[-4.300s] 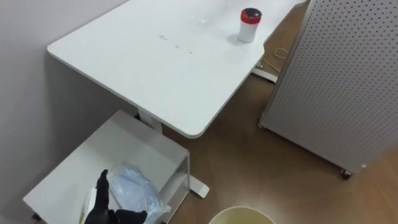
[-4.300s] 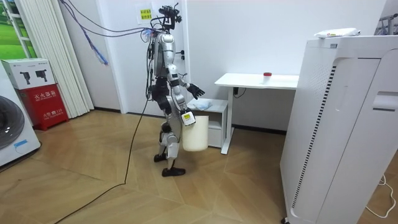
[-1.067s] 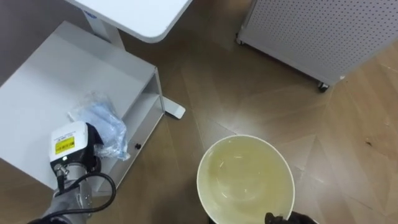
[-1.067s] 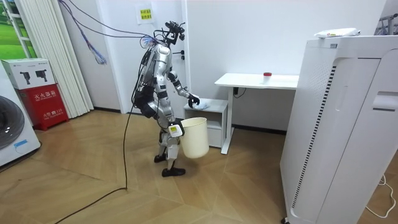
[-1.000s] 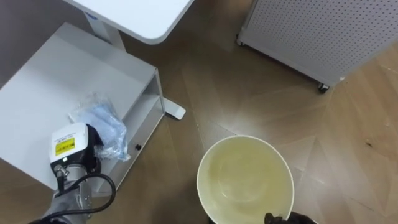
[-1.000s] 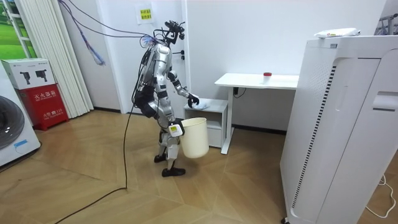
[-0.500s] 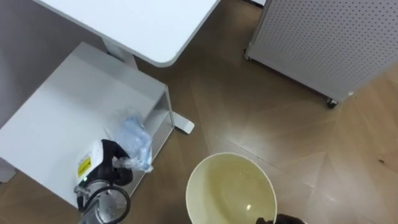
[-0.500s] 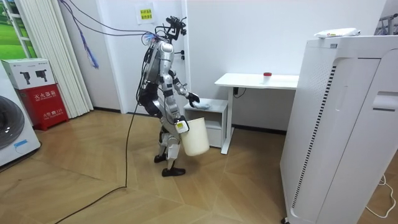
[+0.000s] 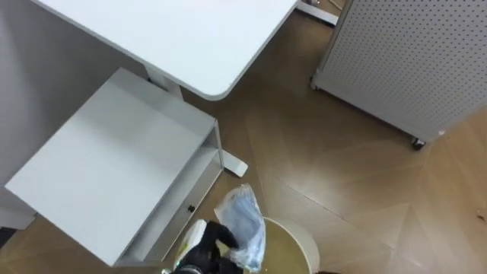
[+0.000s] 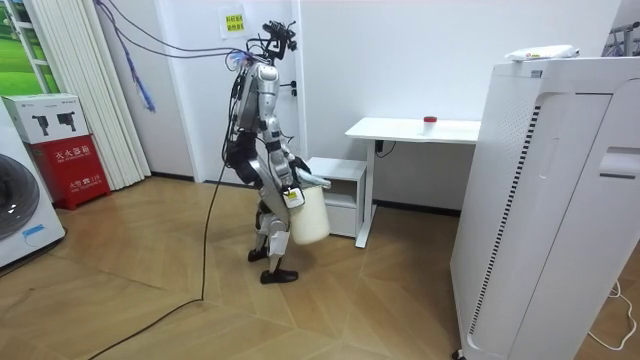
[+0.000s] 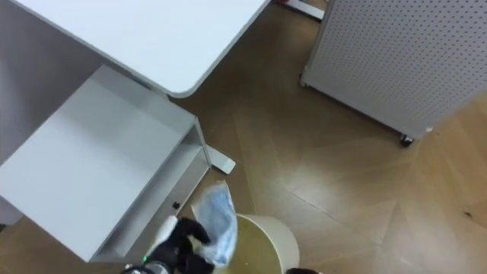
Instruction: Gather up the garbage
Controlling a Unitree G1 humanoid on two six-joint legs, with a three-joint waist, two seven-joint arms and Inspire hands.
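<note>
The garbage is a crumpled bluish clear plastic bag (image 9: 243, 222). My left hand (image 9: 207, 243), black, is shut on it and holds it in the air, just over the left rim of the cream bin (image 9: 295, 237). The bag is off the low white cabinet (image 9: 106, 167), whose top is bare. In the room view I stand leaning forward beside that cabinet, and the bin (image 10: 310, 215) hangs at hip height. It is carried by my right hand (image 10: 289, 196) at its rim.
A white desk (image 9: 190, 38) stands above and behind the cabinet, with a red-capped can (image 10: 429, 120) on it. A white perforated panel on wheels (image 9: 411, 61) stands to the right. Wooden floor lies open between them.
My left hand has lifted the bag off the cabinet top and carried it right, to the bin's rim. I have straightened up a little, and the view has shifted with me.
</note>
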